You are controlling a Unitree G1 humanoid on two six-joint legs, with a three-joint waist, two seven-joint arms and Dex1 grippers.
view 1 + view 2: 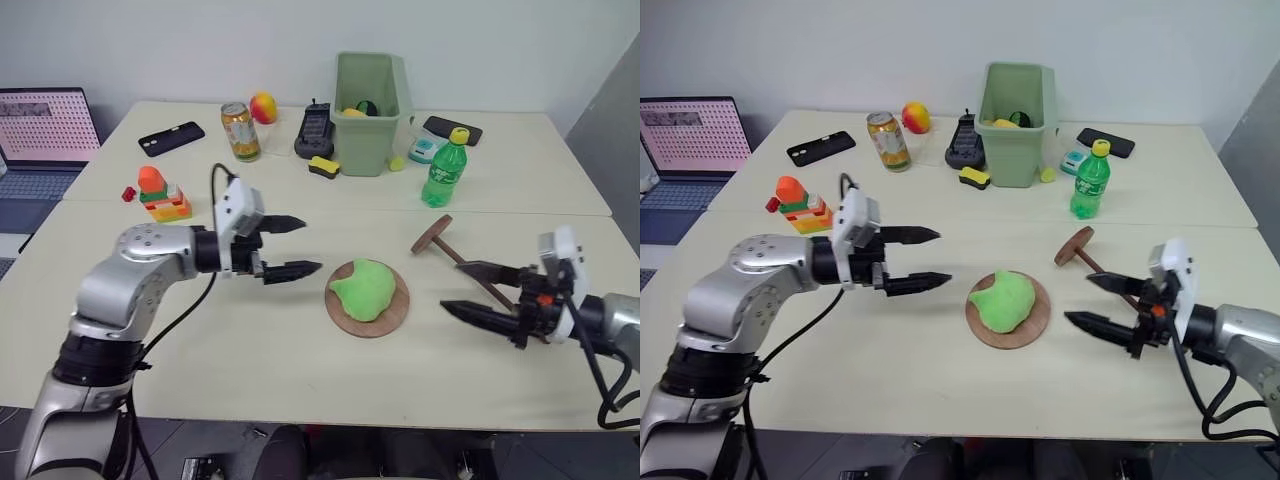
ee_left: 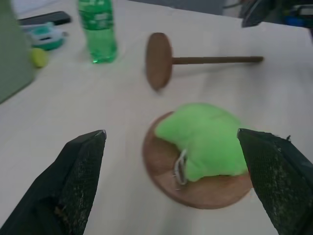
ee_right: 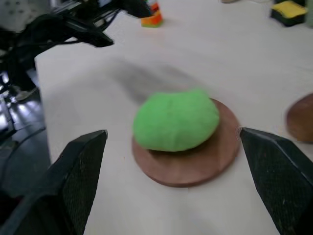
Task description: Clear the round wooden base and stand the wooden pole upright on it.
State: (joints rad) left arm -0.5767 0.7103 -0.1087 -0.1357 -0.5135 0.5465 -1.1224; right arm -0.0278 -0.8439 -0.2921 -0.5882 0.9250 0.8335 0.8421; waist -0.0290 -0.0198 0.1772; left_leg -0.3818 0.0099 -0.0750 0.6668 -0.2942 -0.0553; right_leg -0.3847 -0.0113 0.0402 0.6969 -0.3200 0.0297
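Pale tabletop (image 1: 250, 350), two leaves joined, white wall behind. Along the far side you have a green bin (image 1: 372, 110), a green bottle (image 1: 444, 170), a can (image 1: 240, 131), a fruit (image 1: 263, 106), phones, a small block toy (image 1: 158, 194) and a laptop (image 1: 45, 135) off your left edge.

The base (image 1: 392, 315) lies flat near the front middle of the table. It is not clear: a green soft toy (image 1: 364, 289) sits on it and covers most of the disc, so the centre hole cannot be seen. The pole (image 1: 462, 258) lies on its side just beyond and to the right of the base, apart from it, with its disc end tipped up toward the bottle and its shaft running toward your right arm.

Your left gripper (image 1: 292, 247) hovers above the table to the left of the base, pointing across at the toy, fingers spread wide and holding nothing. Your right gripper (image 1: 478, 290) hovers on the right, close by the pole's free end, fingers likewise spread wide and empty.

Judged step: clearing the base, not yet begun. The next move calls for one gripper to close on the toy, lift it off and set it down away from both base and pole. Take the soft body from above or from the side without dragging the base. Only then should you pick up the pole.
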